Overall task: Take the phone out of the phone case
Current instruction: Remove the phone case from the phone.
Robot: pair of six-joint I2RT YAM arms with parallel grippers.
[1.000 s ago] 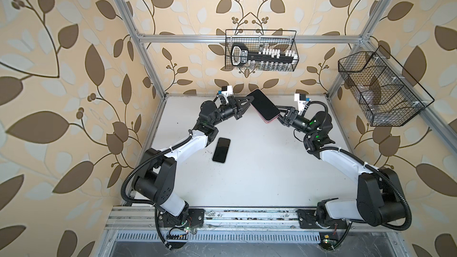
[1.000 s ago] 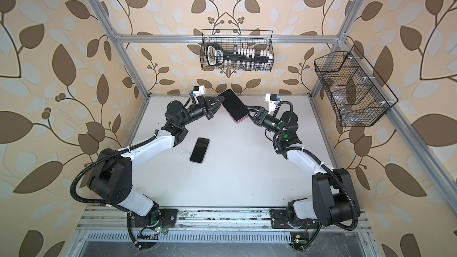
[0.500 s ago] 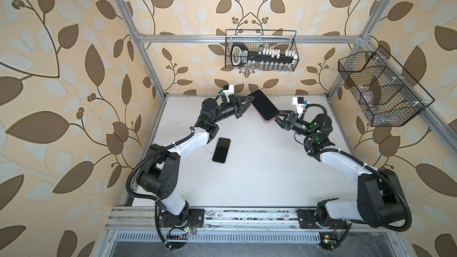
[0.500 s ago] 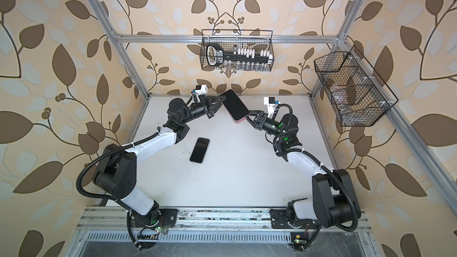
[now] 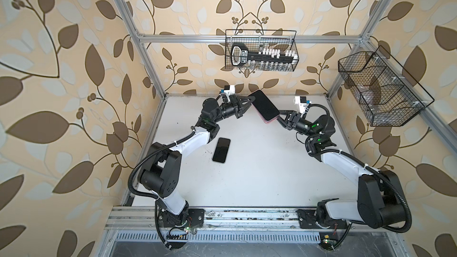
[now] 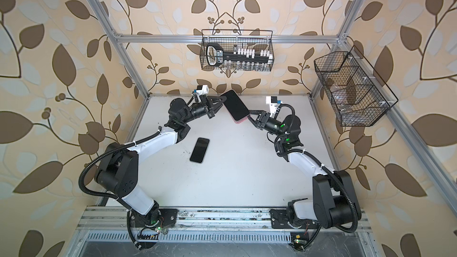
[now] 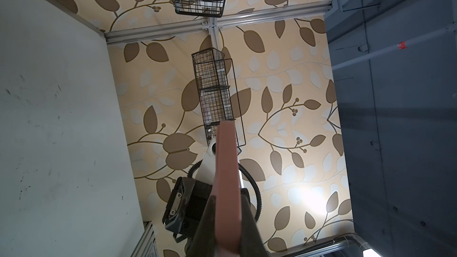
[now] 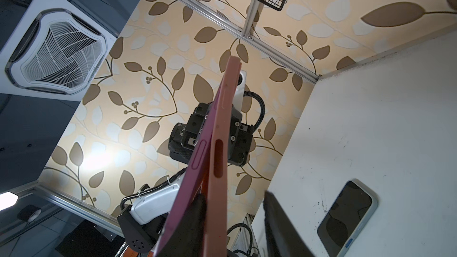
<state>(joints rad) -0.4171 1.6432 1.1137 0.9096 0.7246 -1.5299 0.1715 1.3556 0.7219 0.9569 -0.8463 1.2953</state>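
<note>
Phone case (image 8: pixel 218 124), held aloft
Left tool (image 5: pixel 251 100) pinches it; right tool (image 5: pixel 279 117), spread, straddles its lip: peel slowly off phone (image 5: pixel 263 106).

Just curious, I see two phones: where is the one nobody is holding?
In both top views the loose phone lies flat on the white table, close beside the left arm's white forearm.

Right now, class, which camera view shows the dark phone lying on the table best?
The top views: in both top views the dark phone lies whole, screen up, unobstructed on the table. The right wrist view catches it obliquely; the left wrist view misses it.
</note>
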